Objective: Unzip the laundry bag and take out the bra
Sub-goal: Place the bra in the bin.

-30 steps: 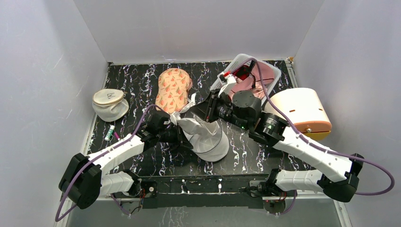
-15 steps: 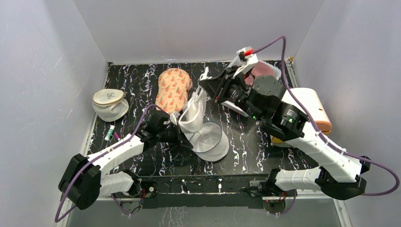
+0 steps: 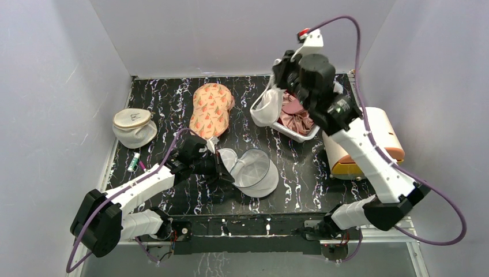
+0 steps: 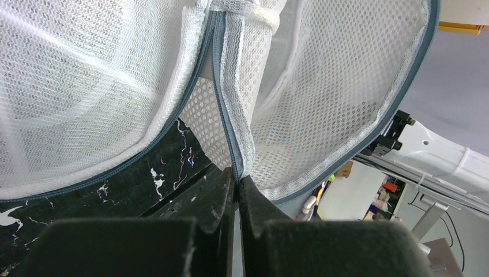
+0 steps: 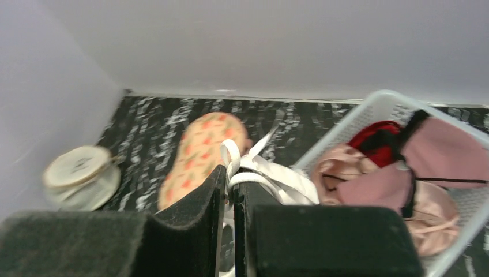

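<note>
Bra (image 3: 266, 108): hangs by strap directly beneath closed right pincer (image 5: 229, 190), at basket rim (image 3: 297, 137); left pincer (image 4: 236, 180) clamped on open laundry bag (image 3: 256, 172).

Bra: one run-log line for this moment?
left claw: shut on laundry bag | right claw: shut on bra | bra: out, hanging by basket

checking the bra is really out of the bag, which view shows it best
Top external: the whole bra hangs from the right gripper at the basket edge, apart from the bag. Right wrist shows only its straps, pinched in that gripper. Left wrist shows just bag mesh, no bra.
</note>
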Robot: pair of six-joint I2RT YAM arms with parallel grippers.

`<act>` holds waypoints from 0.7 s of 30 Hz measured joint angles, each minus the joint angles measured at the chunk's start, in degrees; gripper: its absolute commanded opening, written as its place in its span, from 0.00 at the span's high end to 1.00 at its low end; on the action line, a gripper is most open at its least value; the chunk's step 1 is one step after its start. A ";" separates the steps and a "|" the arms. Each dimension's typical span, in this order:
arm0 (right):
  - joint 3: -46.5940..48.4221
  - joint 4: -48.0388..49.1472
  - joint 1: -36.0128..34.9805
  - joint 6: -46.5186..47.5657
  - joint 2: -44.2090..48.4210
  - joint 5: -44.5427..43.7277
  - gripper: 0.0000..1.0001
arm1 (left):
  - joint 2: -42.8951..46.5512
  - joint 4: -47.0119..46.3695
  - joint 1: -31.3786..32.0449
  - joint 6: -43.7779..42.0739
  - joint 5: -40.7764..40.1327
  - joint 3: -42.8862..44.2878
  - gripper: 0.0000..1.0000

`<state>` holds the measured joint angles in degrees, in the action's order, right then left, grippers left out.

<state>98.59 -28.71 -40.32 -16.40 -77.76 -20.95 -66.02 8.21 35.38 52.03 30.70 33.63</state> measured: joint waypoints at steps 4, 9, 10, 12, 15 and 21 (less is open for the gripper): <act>0.02 0.22 12.48 0.00 -3.61 5.22 1.00 | 0.24 0.55 0.00 -0.28 -0.17 0.00 1.00; 1.31 0.94 22.71 -0.20 -9.31 11.69 1.00 | 0.24 1.31 0.00 -0.63 -0.26 0.02 1.00; 1.29 1.31 24.41 -0.39 -10.51 12.94 1.00 | 0.24 1.36 0.00 -0.63 -0.26 0.02 1.00; 0.55 2.47 27.67 -0.81 -12.68 15.39 1.00 | 0.24 1.36 0.00 -0.61 -0.28 0.02 1.00; -1.86 4.13 31.50 -1.75 -15.37 17.49 1.00 | 0.24 1.36 0.00 -0.61 -0.28 0.02 1.00; -4.83 4.59 33.97 -1.97 -25.53 20.83 1.00 | 0.24 1.51 0.00 -0.72 -0.28 0.52 1.00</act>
<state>93.76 -24.12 -6.35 -18.37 -103.28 -0.12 -65.78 9.72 35.38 51.31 30.41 34.15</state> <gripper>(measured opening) 0.071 0.014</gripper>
